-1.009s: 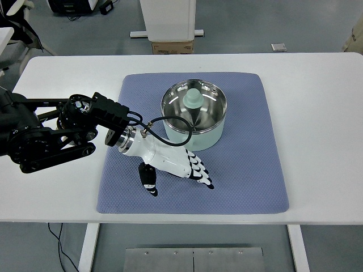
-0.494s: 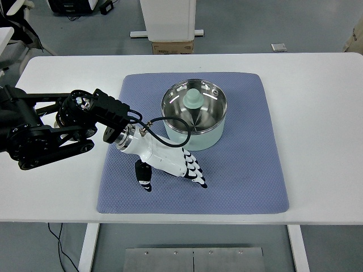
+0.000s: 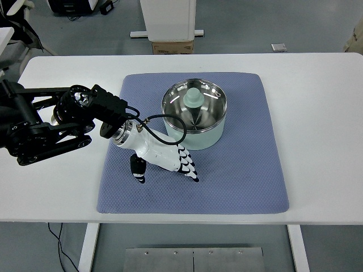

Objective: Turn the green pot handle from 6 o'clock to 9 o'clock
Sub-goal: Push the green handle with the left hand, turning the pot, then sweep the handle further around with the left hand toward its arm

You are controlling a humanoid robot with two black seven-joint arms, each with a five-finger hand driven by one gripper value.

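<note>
The pale green pot (image 3: 199,137) with a shiny steel inside stands upright on the blue mat (image 3: 244,170), back of centre. A pale green knob (image 3: 193,98) shows within its rim. No handle shows outside the pot's wall. My left hand (image 3: 163,164), white with black fingertips (image 3: 191,171), lies low over the mat just front-left of the pot. Its fingers are spread and hold nothing, and the thumb (image 3: 138,170) points to the front. The nearest fingers are close to the pot's front wall; contact is unclear. The right arm is out of view.
The mat lies on a white table (image 3: 317,113). My black left forearm (image 3: 51,122) stretches in over the table's left part. A black cable (image 3: 161,120) loops from the wrist along the pot's left side. A cardboard box (image 3: 172,46) sits on the floor behind the table.
My left hand has slid to the left and slightly back across the mat, away from the pot's front. The pot stands where it was.
</note>
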